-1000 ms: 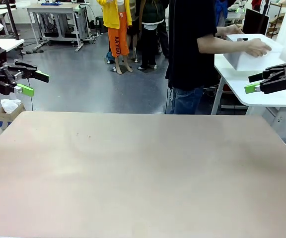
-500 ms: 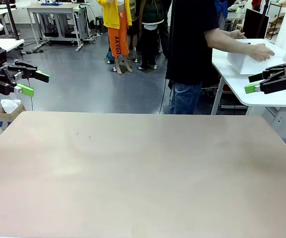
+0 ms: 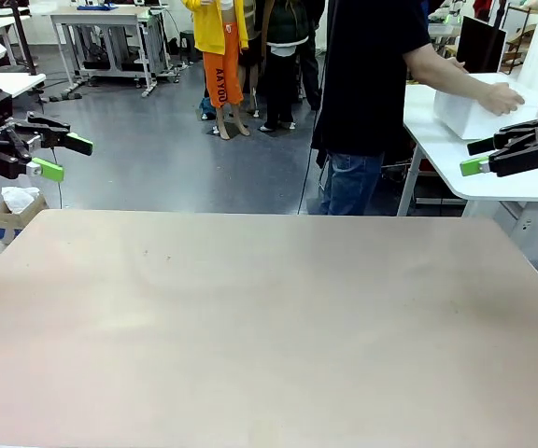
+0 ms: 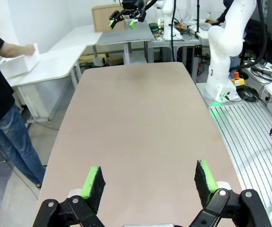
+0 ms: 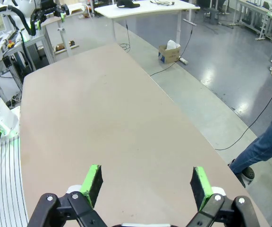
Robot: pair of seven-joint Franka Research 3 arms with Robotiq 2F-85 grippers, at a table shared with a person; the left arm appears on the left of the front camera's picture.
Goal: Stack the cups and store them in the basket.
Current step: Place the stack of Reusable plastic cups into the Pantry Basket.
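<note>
The large white rectangular plastic basket (image 3: 474,110) is held by the person's hand (image 3: 502,96) on a white side table (image 3: 521,182), just beyond the right gripper (image 3: 482,155); it is judged light, stiff and best taken by its rim; both the right and the left gripper (image 3: 62,155) are held with jaws apart, clasping nothing, above the bare beige table (image 3: 269,327).

Robotics lab, workbenches (image 3: 101,17), robot arm (image 4: 228,42)

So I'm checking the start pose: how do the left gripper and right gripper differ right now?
In the front view, the left gripper hangs beyond the table's left far corner, pointing right; the right gripper hangs at the right side, pointing left, in front of the white side table where the person's hand holds a white box. Both jaws are open and empty.
</note>
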